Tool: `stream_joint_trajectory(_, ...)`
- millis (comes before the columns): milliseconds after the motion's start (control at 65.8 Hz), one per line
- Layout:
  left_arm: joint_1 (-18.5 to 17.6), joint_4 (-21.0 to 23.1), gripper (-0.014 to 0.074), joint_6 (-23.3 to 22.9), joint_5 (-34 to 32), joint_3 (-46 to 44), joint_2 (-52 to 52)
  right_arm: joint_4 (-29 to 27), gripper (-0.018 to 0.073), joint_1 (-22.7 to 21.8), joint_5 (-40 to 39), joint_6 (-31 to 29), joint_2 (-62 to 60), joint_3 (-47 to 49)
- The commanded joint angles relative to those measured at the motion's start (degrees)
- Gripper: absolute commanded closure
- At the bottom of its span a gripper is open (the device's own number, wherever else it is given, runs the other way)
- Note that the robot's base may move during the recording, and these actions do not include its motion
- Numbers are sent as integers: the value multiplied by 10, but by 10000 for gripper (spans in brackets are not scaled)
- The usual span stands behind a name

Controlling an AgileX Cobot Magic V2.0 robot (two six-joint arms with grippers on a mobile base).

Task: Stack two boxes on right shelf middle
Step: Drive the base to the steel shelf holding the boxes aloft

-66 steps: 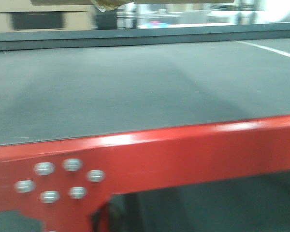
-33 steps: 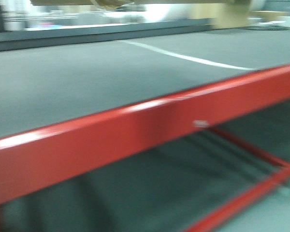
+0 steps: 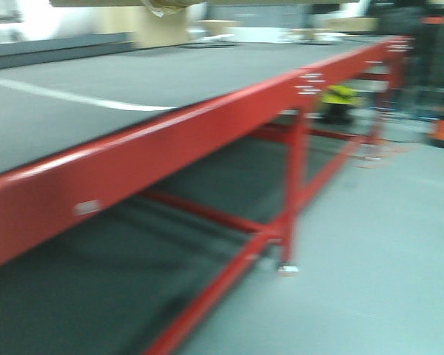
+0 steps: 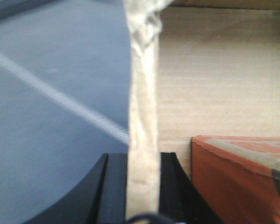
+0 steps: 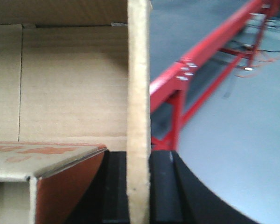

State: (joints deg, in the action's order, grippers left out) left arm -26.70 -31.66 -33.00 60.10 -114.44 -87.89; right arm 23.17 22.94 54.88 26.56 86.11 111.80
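Observation:
A brown cardboard box [image 4: 214, 84] hangs between my two grippers, open side toward the wrist cameras. My left gripper [image 4: 142, 161] is shut on its left wall [image 4: 142, 93], whose edge carries crumpled tan tape. My right gripper [image 5: 139, 158] is shut on the opposite wall [image 5: 139, 70]. An orange-red carton [image 4: 238, 172] with tape on top lies inside the box, also seen as the carton [image 5: 46, 158] in the right wrist view. In the front view only the box's underside [image 3: 170, 6] shows at the top edge. The shelf is out of view.
A long red-edged platform [image 3: 207, 126] with a dark grey mat [image 3: 155, 78] and a white line [image 3: 74, 95] runs off to the right. Red legs and braces [image 3: 292, 192] stand under it. Grey floor [image 3: 370, 244] opens on the right, with a yellow object [image 3: 339, 95] beyond.
The front view has swung right: the platform rail slid left and now runs diagonally, and its far end, legs and the floor have come into view. The box stays at the top edge.

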Motion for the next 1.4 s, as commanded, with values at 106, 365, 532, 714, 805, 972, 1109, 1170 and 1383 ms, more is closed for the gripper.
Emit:
stream_joint_trajectory(106,3,-24,708,0,-16,-8,9,26,712,-3,-18,-2,-12,8)
stream_joint_trajectory(365,3,-24,708,0,-16,-8,9,26,712,-3,-18,-2,-12,8)
stream_joint_trajectory(532,3,-24,708,0,-16,-8,9,26,712,-3,-18,-2,-12,8)
stream_joint_trajectory(714,3,-25,708,0,-16,-8,9,26,712,-3,-18,-2,-12,8)
stream_joint_trajectory(805,3,-25,708,0,-16,-8,9,26,712,-3,-18,-2,-12,8)
stream_joint_trajectory(972,3,-25,708,0,-16,-8,9,26,712,-3,-18,-2,-12,8)
stream_joint_trajectory(1109,3,-25,708,0,-16,-8,9,26,712,-3,-18,-2,-12,8)
stream_joint_trajectory(1170,3,-25,708,0,-16,-8,9,26,712,-3,-18,-2,-12,8)
stream_joint_trajectory(1383,3,-25,708,0,-16,-8,9,26,712,-3,-19,-2,-12,8)
